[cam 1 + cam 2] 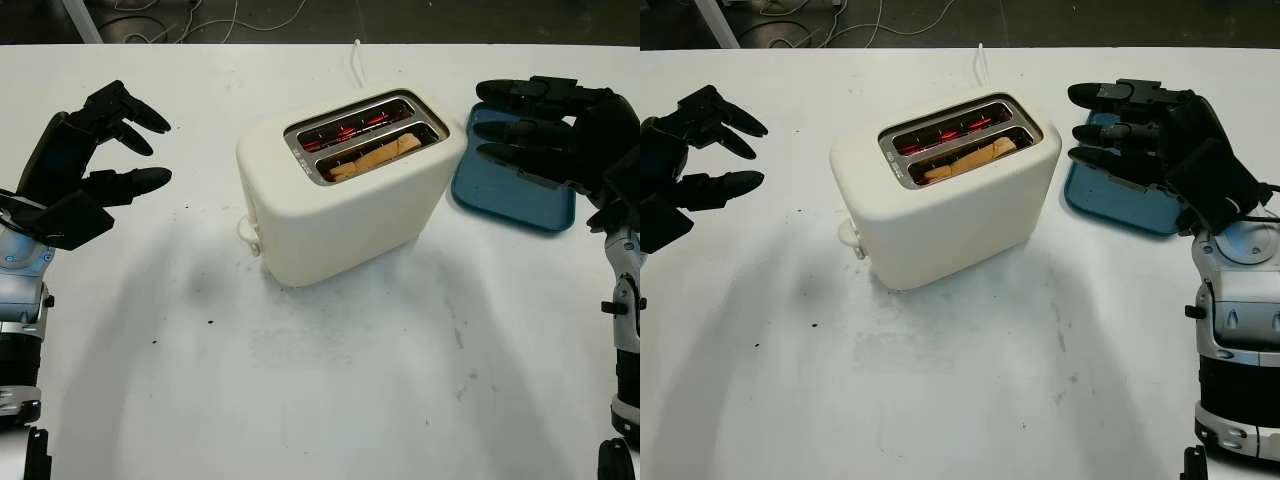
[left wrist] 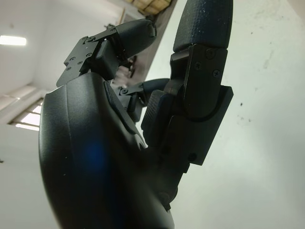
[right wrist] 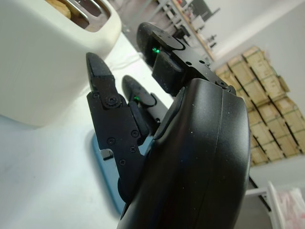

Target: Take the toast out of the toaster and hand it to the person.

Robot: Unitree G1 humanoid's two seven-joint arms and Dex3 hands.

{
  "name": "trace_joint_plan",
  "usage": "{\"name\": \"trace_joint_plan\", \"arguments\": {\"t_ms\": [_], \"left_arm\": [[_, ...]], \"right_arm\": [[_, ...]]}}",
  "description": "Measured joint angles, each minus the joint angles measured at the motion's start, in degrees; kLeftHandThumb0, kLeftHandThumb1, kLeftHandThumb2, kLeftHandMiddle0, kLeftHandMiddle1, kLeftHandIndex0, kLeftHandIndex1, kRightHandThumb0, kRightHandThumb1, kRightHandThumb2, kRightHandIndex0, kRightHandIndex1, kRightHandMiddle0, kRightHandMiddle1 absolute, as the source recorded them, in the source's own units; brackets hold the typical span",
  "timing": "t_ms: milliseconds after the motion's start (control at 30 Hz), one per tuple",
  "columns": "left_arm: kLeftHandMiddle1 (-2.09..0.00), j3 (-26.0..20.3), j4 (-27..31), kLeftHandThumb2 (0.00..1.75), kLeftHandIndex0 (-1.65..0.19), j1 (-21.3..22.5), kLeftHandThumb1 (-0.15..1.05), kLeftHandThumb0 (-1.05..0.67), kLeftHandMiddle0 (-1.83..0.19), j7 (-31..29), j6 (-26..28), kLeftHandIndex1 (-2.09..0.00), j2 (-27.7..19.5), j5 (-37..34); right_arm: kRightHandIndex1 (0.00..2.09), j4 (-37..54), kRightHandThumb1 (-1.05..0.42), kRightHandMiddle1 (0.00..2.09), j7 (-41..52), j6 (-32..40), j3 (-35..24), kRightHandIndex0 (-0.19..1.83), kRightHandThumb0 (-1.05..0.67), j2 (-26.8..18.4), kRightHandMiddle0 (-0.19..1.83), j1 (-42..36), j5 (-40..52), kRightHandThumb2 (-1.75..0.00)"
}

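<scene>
**Toast waits in the near slot, both hands empty**

The cream two-slot toaster [image 1: 345, 195] stands in the middle of the white table [image 1: 330, 390], set at an angle. One slice of toast [image 1: 375, 157] sits low in the slot nearer the robot, only its top edge showing below the metal rim; the far slot glows red inside. The right hand [image 1: 545, 130] hovers just beside the toaster's right end, above the blue tray [image 1: 510, 195], open and holding nothing. The left hand [image 1: 90, 160] hangs well apart on the toaster's left side, also open and empty.

The step in hand appears to be waiting for the toast to pop up. The right hand is closer, so it probably should do the picking: come over the near slot from above, line the fingers up with the length of the slot, and pinch the exposed crust by its two flat faces. The toast looks thin and brittle, so a light grip and a straight lift should keep it from snapping or catching on the rim. The glowing elements suggest heat, so keep fingertips out of the far slot.

Most of the slice is hidden inside the toaster, so its full height cannot be judged. The lever's position is hard to make out
</scene>
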State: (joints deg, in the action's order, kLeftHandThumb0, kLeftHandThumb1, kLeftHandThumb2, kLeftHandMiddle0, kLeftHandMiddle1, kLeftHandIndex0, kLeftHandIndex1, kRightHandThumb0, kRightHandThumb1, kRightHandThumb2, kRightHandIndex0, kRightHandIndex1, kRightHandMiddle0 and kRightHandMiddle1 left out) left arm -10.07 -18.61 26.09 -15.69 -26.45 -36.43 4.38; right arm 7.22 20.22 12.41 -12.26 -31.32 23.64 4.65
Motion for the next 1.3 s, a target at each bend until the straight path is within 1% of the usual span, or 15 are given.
{"name": "trace_joint_plan", "arguments": {"t_ms": [1300], "left_arm": [[-1.40, 0.0, 0.0, 0.26, -0.30, 0.0, 0.92, -1.05, -0.42, 0.0, 0.1, -1.30, 0.0, 0.0]], "right_arm": [[0.02, 0.0, -0.81, 0.00, 0.0, 0.0, 0.0, 0.89, -0.23, 0.0, 0.79, 0.0, -0.1, 0.00]]}}
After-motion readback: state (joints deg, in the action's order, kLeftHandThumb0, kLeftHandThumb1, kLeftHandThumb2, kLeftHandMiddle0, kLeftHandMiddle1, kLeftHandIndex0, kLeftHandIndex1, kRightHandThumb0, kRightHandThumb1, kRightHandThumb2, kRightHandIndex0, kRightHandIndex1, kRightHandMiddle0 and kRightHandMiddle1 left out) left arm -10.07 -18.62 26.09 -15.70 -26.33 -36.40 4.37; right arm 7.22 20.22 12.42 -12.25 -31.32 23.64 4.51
